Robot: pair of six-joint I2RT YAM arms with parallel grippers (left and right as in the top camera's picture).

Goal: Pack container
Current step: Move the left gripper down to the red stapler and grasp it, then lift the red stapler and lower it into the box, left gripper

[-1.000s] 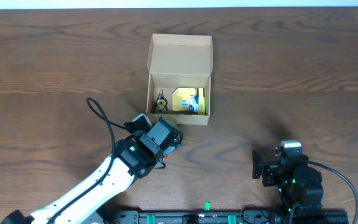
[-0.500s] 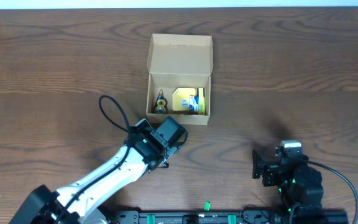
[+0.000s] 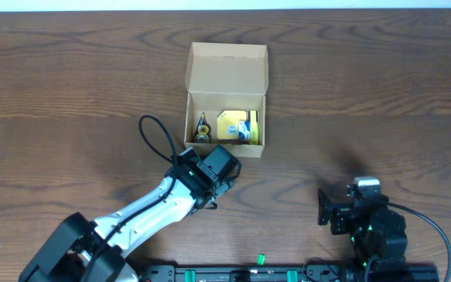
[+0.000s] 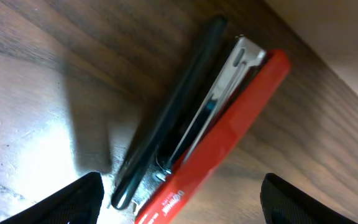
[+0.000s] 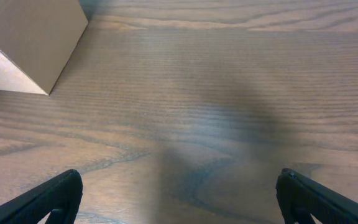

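The left hand [image 4: 179, 196] spreads wide over a red stapler [image 4: 229, 124] lying beside the container [image 3: 227, 66]; right hand [image 5: 179, 193] wide, empty.

Holding the right gripper [image 5: 180, 202] spread wide, dark fingertips [image 5: 48, 199] sitting at both lower corners, gripping nothing. Facing wood-grain table [image 5: 229, 81]; showing tan cardboard box [image 5: 30, 43] at upper left, well apart.

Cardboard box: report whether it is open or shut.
Open. The cardboard box has its flap lid folded back, and the overhead view looks straight onto a yellow packet and small items inside.
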